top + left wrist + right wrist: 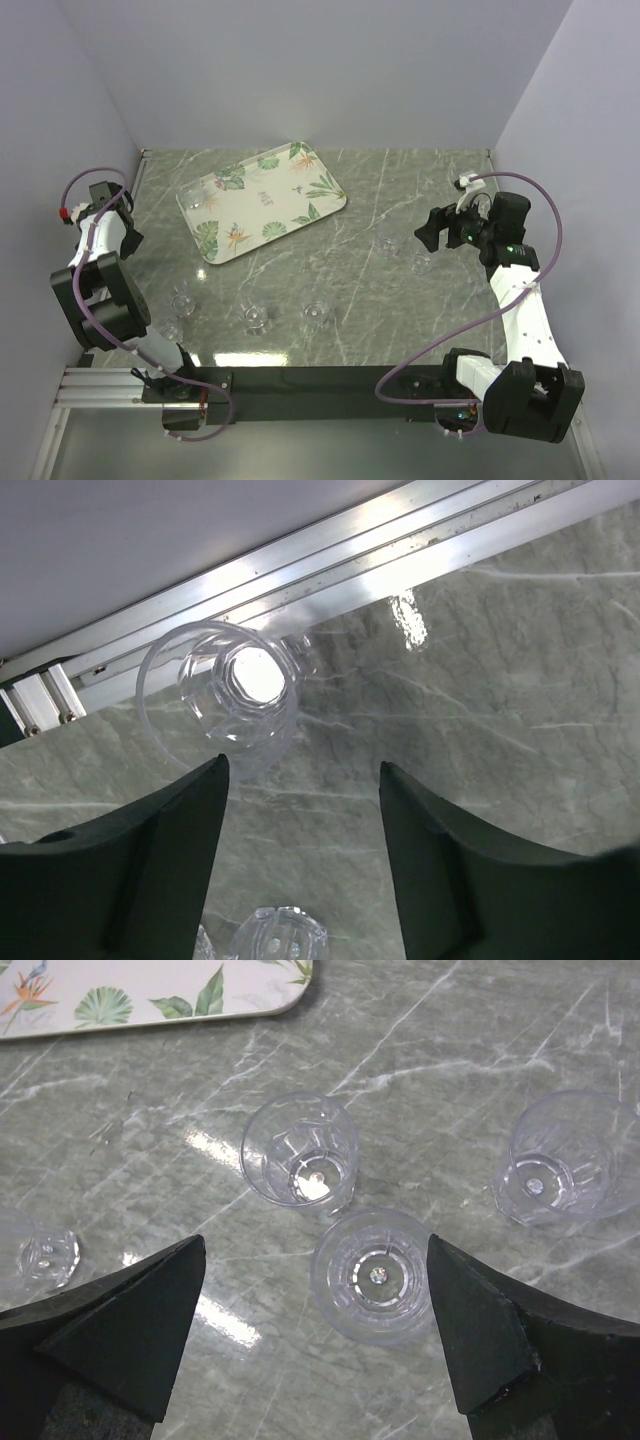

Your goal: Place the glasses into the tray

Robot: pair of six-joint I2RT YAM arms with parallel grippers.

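Picking up glasses (257,318): left claw (302,780) open, empty, short of one glass (225,685); right claw (315,1250) open above a second glass (372,1275); next: advance, grip, carry to tray (270,185)

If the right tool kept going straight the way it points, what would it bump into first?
Probably the small clear round glass centred between its fingers, though depth is unclear.

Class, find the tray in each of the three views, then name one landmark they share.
Top external: tray upper left of centre, tilted.
Left wrist: not in it.
Right wrist: tray at the top left edge, cropped.
Shared landmark: the green marbled table.
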